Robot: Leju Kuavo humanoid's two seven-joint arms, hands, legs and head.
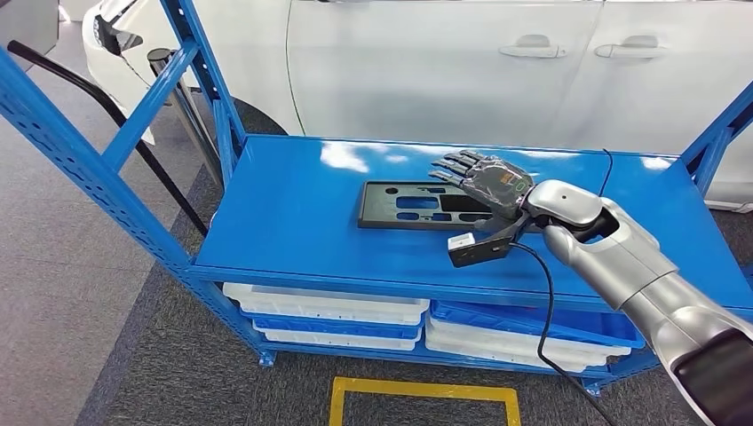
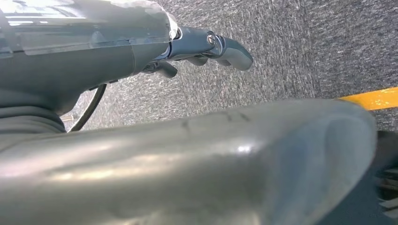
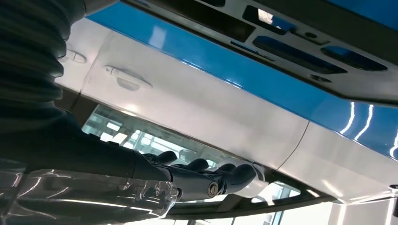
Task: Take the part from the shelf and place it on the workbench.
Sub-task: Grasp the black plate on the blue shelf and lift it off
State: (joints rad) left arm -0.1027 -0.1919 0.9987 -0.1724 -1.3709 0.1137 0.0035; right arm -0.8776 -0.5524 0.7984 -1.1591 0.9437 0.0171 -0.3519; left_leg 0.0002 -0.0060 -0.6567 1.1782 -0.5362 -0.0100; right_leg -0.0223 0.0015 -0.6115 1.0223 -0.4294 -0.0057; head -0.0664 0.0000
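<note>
Head view shows the part (image 1: 417, 205), a flat black panel with cut-out slots, lying flat on the top deck of the blue shelf (image 1: 293, 204), so nothing of the task is done yet: it has not been lifted, and I see no bench to set it on from here. My right hand (image 1: 484, 182) is stretched out over the panel's middle, fingers extended and spread, holding nothing; whether the fingertips touch the panel or hover just above it I cannot tell. Right wrist view has the same fingers (image 3: 225, 176) straight and empty, with the part (image 3: 300, 51) and the white car (image 3: 197, 108) beyond (that picture is turned). My left hand (image 2: 206, 49) hangs low over grey carpet, fingers loosely curled on nothing. I judge that the grasp, the lift, the carry and the placing all remain.
</note>
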